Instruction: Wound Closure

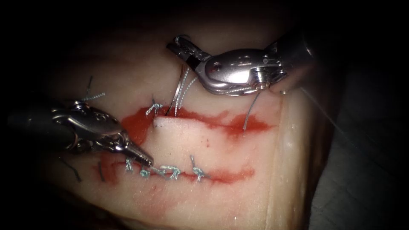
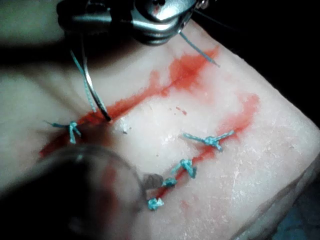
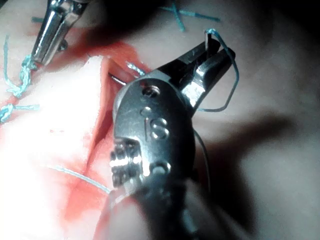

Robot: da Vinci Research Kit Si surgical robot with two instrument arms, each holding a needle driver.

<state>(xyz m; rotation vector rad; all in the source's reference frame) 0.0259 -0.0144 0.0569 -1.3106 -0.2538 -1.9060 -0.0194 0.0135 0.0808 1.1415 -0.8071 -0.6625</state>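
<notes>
My right tool (image 1: 179, 44) reaches over the upper cut (image 1: 200, 117), its jaws (image 3: 212, 42) shut on the curved needle (image 1: 177, 91) near its tail end. The needle arcs down and its tip sits in the tissue (image 1: 196, 140) at the cut's edge (image 2: 106, 118), just right of a single knotted stitch (image 1: 153, 108). Thread (image 3: 232, 75) loops out from the held end. My left tool (image 1: 147, 162) is shut with its tip (image 3: 31, 61) resting among the knots of the stitched lower cut (image 1: 213, 175). I see nothing between its jaws.
Several blue knots (image 1: 172, 171) close the lower cut. Red fluid (image 1: 136, 127) lies along both cuts. A loose thread end (image 1: 251, 113) hangs under the right tool's wrist. Cut ends (image 1: 91, 96) lie at the left. The tissue's edge (image 1: 294, 140) drops off at the right.
</notes>
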